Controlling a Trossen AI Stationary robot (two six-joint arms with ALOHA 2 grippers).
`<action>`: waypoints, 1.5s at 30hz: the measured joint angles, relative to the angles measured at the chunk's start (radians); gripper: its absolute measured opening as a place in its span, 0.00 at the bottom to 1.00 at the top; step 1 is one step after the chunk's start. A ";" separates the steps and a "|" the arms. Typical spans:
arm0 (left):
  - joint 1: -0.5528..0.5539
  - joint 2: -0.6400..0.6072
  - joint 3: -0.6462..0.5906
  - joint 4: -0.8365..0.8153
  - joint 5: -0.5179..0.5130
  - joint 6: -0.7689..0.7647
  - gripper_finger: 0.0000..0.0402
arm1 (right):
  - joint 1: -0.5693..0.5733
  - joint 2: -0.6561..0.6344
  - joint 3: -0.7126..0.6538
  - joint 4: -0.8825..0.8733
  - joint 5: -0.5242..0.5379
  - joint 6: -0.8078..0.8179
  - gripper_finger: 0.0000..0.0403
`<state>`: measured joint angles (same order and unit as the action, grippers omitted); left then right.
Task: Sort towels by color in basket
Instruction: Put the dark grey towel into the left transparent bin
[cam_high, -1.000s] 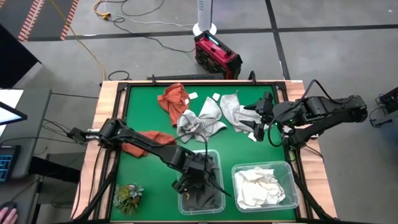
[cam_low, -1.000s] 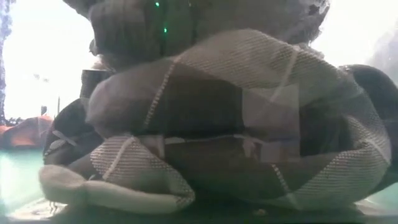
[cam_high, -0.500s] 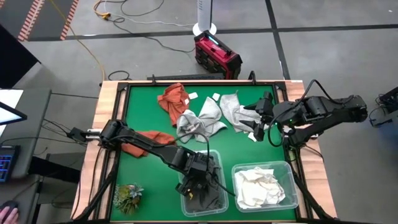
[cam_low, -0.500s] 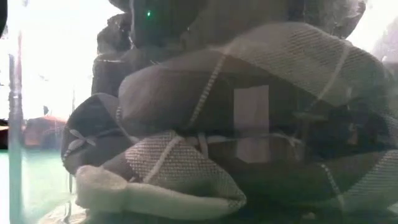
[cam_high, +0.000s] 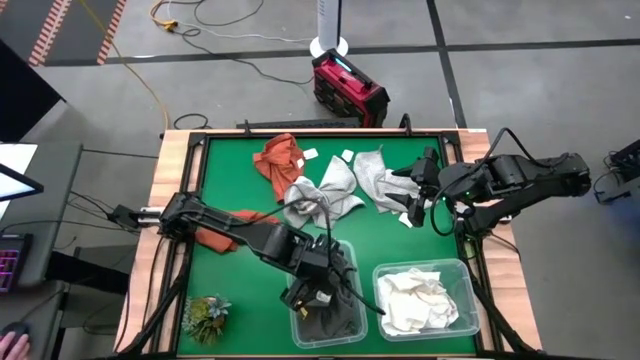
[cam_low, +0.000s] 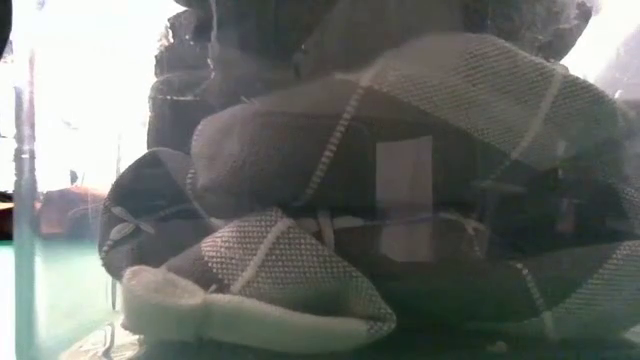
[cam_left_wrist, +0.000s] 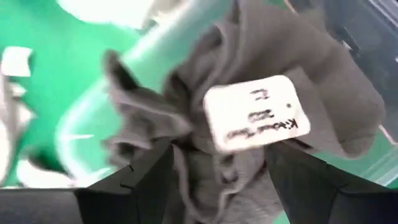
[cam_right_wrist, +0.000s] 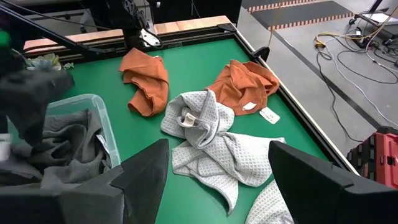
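From above, the left tool (cam_high: 316, 290) hangs spread open over the bin of dark grey towels (cam_high: 330, 310), with the bin of white towels (cam_high: 420, 298) beside it, while the right tool (cam_high: 412, 190) waits open at the light grey towels (cam_high: 340, 190) beyond that bin, near two rust-orange towels (cam_high: 278, 158). The low view shows dark checked cloth pressed against the bin wall. The left wrist view shows a white tag (cam_left_wrist: 256, 113) on the grey cloth between parted fingers (cam_left_wrist: 134, 193).
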<state>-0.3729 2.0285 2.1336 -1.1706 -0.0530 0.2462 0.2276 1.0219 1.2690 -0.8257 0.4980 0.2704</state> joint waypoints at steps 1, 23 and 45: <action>0.000 0.000 0.017 0.002 -0.005 -0.007 0.61 | 0.000 0.000 0.000 0.000 0.000 0.000 0.76; -0.006 0.002 0.007 0.203 -0.004 0.035 0.60 | 0.000 0.000 0.000 0.000 0.000 -0.006 0.76; 0.076 0.000 -0.373 0.418 0.166 -0.154 0.60 | 0.000 0.000 0.000 0.001 0.000 -0.006 0.76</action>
<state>-0.2971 2.0281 1.7603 -0.7524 0.1129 0.0917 0.2276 1.0222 1.2690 -0.8251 0.4980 0.2643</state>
